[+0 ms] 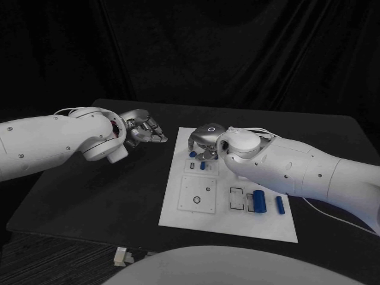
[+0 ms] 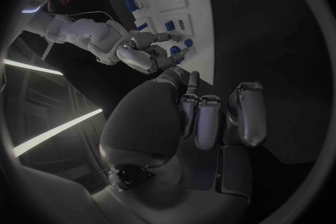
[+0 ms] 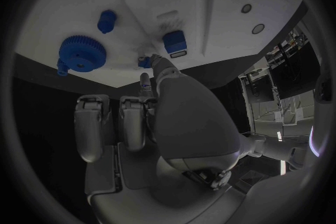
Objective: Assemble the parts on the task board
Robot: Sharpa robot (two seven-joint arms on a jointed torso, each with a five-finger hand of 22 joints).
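Note:
The white task board (image 1: 228, 221) lies in the middle of the table. My right hand (image 1: 205, 139) hovers low over its far end, where its thumb and a finger (image 3: 158, 69) reach toward a small blue part (image 3: 145, 61) at the board's edge; its other fingers (image 3: 92, 123) are curled in. Close by on the board are a blue gear (image 3: 82, 54), a blue peg (image 3: 106, 21) and a blue square block (image 3: 174, 41). My left hand (image 1: 145, 132) hangs above the table left of the board, fingers (image 2: 210, 117) curled, holding nothing.
A larger blue block (image 1: 259, 200) and a slim blue piece (image 1: 280, 205) lie at the board's near right. A raised white plate with holes (image 1: 198, 193) sits at its near left. Bare black table (image 1: 96, 202) stretches left of the board.

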